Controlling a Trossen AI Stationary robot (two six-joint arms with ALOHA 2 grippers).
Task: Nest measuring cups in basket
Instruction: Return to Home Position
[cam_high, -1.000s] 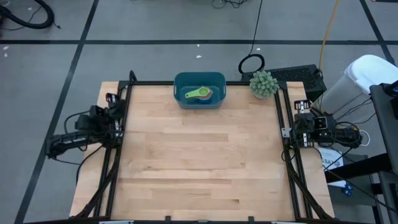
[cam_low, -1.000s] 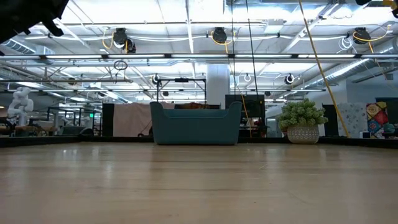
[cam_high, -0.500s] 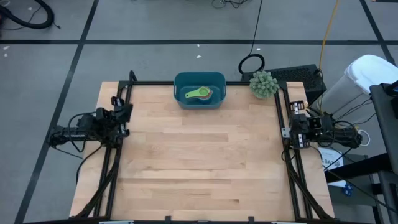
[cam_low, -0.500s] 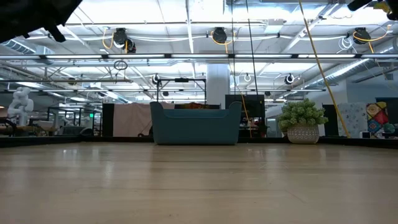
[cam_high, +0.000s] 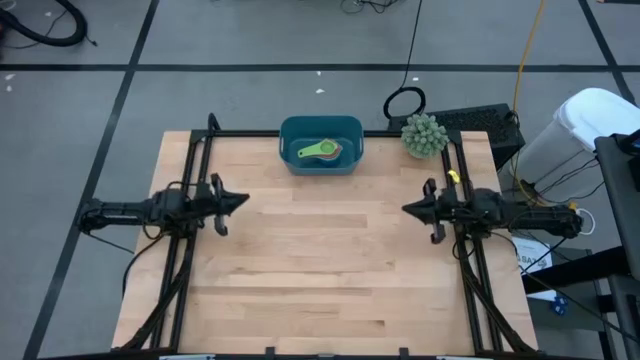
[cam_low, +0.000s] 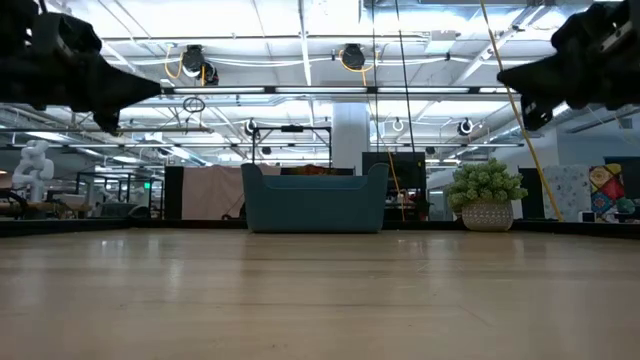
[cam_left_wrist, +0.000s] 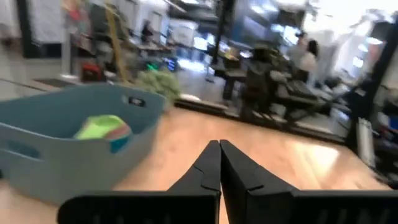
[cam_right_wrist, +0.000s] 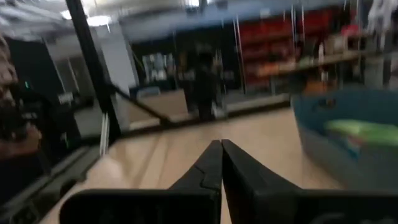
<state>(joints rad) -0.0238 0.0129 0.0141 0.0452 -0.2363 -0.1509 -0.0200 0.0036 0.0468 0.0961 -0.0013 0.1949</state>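
The teal-blue basket (cam_high: 320, 145) stands at the table's far edge, in the middle. Measuring cups lie nested in it, a green one (cam_high: 318, 150) uppermost with an orange one (cam_high: 334, 154) showing under it. The left wrist view shows the basket (cam_left_wrist: 56, 155) and green cup (cam_left_wrist: 99, 127), and the right wrist view shows the basket (cam_right_wrist: 339, 140) too. My left gripper (cam_high: 245, 200) hovers shut over the table's left part, pointing right. My right gripper (cam_high: 405, 209) hovers shut over the right part, pointing left. Both are well above the wood (cam_low: 155, 92) (cam_low: 500, 75), near of the basket.
A spiky green plant ball in a pot (cam_high: 424, 134) stands at the far right corner, right of the basket. Black frame rails run along the table's left, right and far edges. Bare wood (cam_high: 320, 260) lies between and near of the two grippers.
Both arms have swung in from the table's side rails. The left gripper has moved right and the right gripper left, each now stretched level over the wood and pointing at the other. The basket and cups have stayed put.
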